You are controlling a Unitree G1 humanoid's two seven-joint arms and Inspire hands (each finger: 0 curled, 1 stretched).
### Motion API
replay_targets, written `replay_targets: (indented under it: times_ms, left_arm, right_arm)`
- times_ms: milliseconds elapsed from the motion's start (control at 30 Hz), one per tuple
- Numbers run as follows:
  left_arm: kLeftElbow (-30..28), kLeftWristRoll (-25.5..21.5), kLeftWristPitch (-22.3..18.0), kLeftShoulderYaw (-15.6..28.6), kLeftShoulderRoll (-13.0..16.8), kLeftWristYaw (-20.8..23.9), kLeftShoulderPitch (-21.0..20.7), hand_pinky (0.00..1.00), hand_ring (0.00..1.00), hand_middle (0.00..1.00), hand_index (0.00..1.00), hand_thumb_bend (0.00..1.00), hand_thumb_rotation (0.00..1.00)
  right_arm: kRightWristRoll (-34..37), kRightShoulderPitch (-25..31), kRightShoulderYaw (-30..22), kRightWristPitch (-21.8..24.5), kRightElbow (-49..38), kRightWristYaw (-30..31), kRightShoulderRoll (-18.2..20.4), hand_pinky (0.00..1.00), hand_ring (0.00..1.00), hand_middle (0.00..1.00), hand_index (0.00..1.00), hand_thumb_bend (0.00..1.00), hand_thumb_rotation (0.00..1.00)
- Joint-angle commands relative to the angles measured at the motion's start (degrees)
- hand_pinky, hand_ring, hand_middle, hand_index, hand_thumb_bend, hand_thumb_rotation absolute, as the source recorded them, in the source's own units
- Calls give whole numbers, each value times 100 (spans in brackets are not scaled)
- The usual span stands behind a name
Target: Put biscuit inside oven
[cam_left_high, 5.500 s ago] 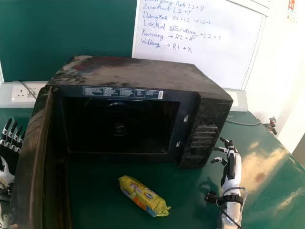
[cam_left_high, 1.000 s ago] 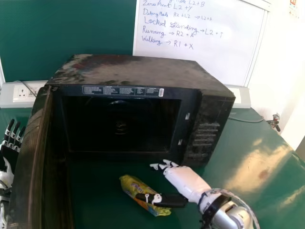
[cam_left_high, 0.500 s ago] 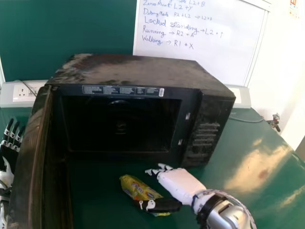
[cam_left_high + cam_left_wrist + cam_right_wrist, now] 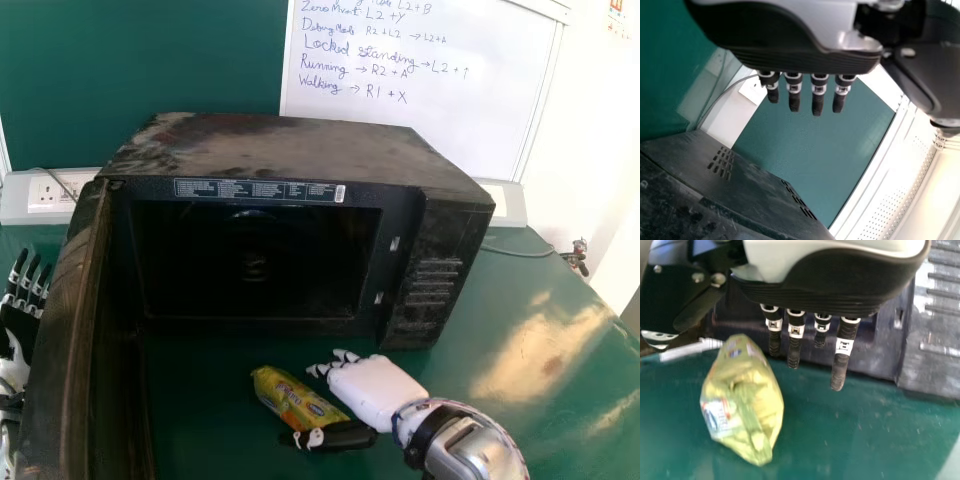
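The right hand (image 4: 372, 392) is at the right end of the yellow biscuit packet (image 4: 290, 397), its thumb across the packet's near end and its fingers on the far side. In the right wrist view the right hand (image 4: 830, 285) has straight fingers, and the packet (image 4: 742, 400) lies on the table beside them, not gripped. The black oven (image 4: 300, 155) has its door swung out at the left, its cavity dark. At the far left edge the left hand (image 4: 20, 315) is open beside the door; in the left wrist view the left hand (image 4: 790, 57) has straight fingers.
The oven door (image 4: 75, 340) juts toward the front at the left, between the left hand and the packet. Green table (image 4: 500, 380) extends to the right. A whiteboard (image 4: 420, 90) and a wall socket strip (image 4: 45, 195) stand behind the oven.
The right hand has come in from the right side to the packet, then shifted slightly left, its thumb dropping toward the packet's near end. Packet and left hand look nearly unmoved.
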Motion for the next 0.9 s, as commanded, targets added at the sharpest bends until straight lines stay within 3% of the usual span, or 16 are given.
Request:
replay_targets:
  times_ms: [0, 133, 467, 667, 867]
  left_arm:
    - [134, -5, 103, -29, -248, 43, 221, 38, 59, 71, 89, 10, 0]
    - [101, 7, 107, -34, -264, 85, 227, 34, 57, 71, 88, 10, 0]
    - [167, 32, 32, -29, -259, 76, 208, 36, 58, 71, 87, 11, 0]
    - [127, 7, 92, -38, -257, 46, 223, 32, 57, 71, 89, 11, 0]
    - [127, 24, 41, -30, -271, 77, 223, 35, 57, 71, 88, 11, 0]
  right_arm:
    - [21, -128, 24, 1, -27, 87, -43, 59, 81, 87, 93, 100, 64]
    - [-35, -173, 32, -61, 0, 114, -94, 59, 81, 87, 93, 100, 64]
    - [-401, -178, 167, 53, 78, 188, -31, 59, 82, 89, 94, 100, 64]
    - [-869, -79, 287, 56, 146, -77, 13, 57, 80, 87, 92, 100, 67]
    - [-1334, -82, 492, 235, 162, 139, 195, 58, 82, 88, 93, 100, 64]
